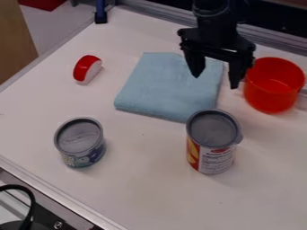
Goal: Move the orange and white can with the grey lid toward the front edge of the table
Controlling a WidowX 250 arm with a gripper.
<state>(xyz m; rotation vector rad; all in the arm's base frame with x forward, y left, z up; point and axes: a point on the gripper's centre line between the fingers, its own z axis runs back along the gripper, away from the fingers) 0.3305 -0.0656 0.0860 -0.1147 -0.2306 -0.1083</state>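
Note:
The black gripper hangs at the upper right over the right part of a folded light-blue cloth. Its two fingers are spread apart, with nothing between them. Close by its right finger is a red-orange pot. Below the cloth's lower right corner stands a tall can with a grey top and a red, yellow and white label. A shorter can with a grey top and a bluish label stands upright at the lower left. At the upper left lies a small red and white object.
The white table has a metal rail along its lower left edge and another behind the arm. A blue and black clamp-like piece sits at the top left edge. A black cable curves at the bottom left.

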